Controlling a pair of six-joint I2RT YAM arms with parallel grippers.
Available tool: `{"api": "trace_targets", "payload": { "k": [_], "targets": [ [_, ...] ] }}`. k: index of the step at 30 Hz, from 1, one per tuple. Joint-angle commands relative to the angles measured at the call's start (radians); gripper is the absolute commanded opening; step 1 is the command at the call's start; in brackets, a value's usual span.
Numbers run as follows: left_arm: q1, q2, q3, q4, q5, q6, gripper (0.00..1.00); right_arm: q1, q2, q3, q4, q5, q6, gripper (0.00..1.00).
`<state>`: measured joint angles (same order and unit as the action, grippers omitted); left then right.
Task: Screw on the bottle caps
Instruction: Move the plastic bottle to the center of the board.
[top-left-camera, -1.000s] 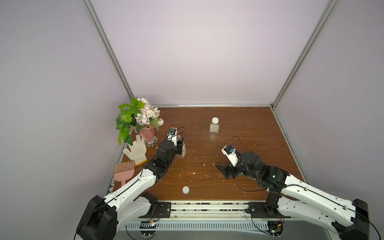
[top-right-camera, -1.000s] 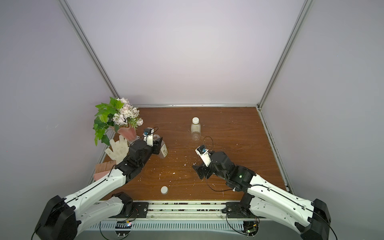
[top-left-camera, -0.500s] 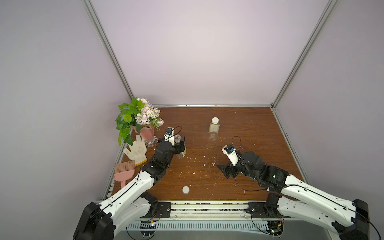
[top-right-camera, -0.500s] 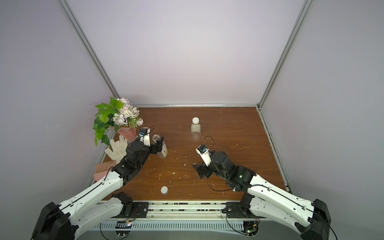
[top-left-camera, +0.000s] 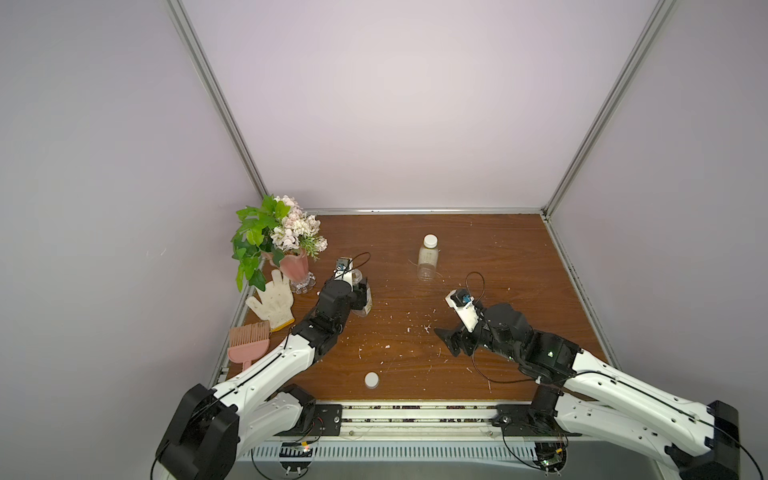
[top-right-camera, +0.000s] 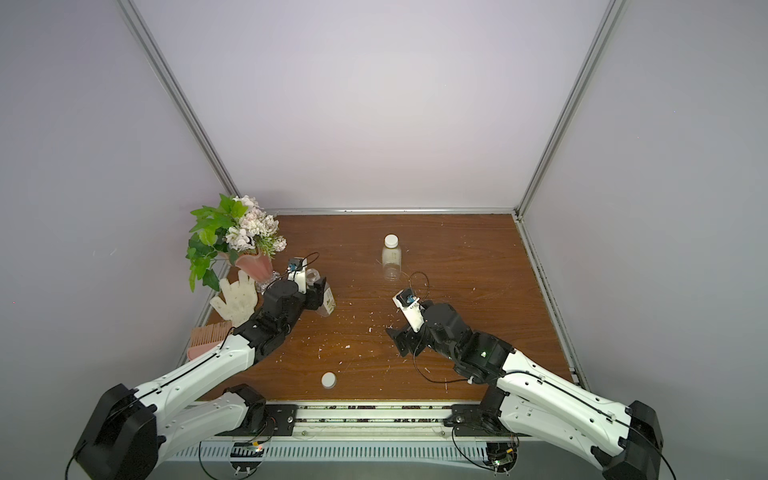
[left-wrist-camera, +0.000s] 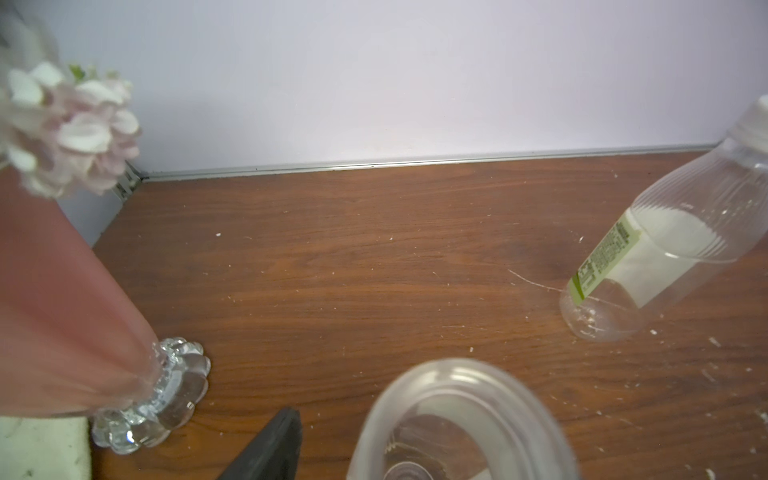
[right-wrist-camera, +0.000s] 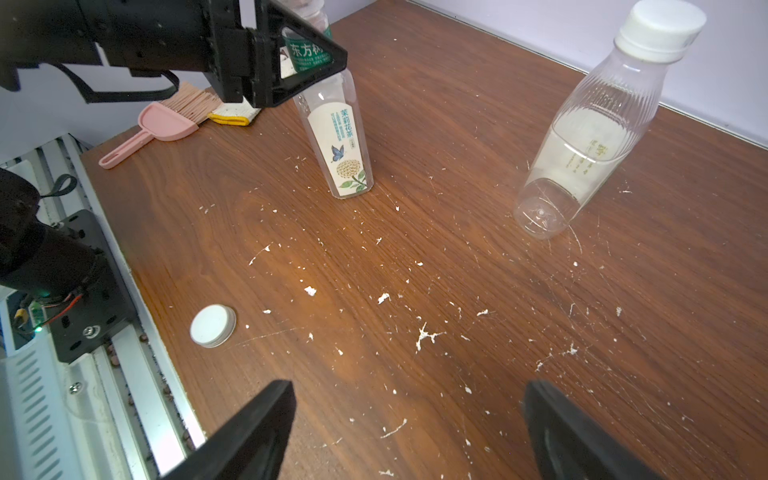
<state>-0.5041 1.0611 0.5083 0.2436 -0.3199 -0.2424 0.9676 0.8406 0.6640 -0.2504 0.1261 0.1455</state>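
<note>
The left end effector (top-left-camera: 360, 291) is closing on the uncapped labelled bottle (right-wrist-camera: 347, 153); the right end effector (right-wrist-camera: 409, 399) is wide open and empty. Likely next: it fetches the loose cap (right-wrist-camera: 212, 326), near left.

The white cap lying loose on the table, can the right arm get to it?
Probably yes. The cap lies alone on the bare table near the front edge, and the right arm's fingers are open and empty, with nothing standing between.
</note>
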Motion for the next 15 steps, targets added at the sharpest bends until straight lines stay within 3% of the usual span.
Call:
{"api": "trace_targets", "payload": {
  "k": [1,15],
  "targets": [
    [0.01,0.011,0.045,0.049,0.001,0.023,0.6,0.006,-0.01,0.0,0.029,0.004,0.005,0.93],
    [0.009,0.036,0.072,0.055,0.011,0.068,0.33,0.016,0.026,0.001,0.033,-0.012,0.015,0.89]
  ]
}}
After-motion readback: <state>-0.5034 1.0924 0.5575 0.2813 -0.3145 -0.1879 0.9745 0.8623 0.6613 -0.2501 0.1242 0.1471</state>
